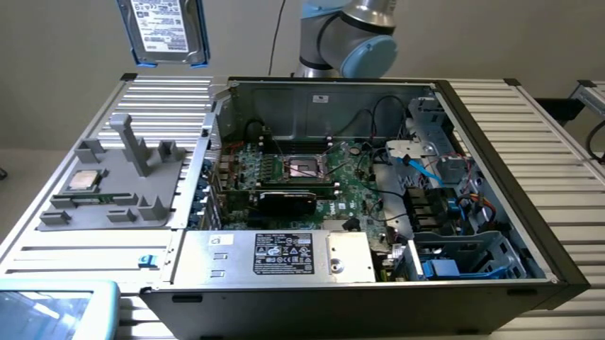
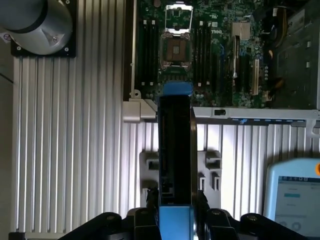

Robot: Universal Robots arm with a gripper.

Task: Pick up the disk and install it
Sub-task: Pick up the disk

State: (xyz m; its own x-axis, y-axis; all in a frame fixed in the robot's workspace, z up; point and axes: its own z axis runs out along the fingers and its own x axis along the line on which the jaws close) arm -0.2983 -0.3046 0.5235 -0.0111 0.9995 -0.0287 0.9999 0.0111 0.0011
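Ribbed metal table (image 1: 529,142) carries open computer case (image 1: 378,312), grey holder (image 1: 104,183) and tablet (image 1: 47,308).

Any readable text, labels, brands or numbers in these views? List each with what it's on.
No text can be read for certain.
White label on the disk: print too small to read.
Black sticker on the power supply: text and logos too small.
White sticker on the case wall: blurred.
Tablet screen: lines blurred.

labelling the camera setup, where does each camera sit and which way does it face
Exterior view: off the arm, raised, looking down into the open computer case; the arm's joint shows behind it.
Wrist view: on the wrist, looking down along the disk held in the gripper.
Shared: the disk, the motherboard, the grey fixture.
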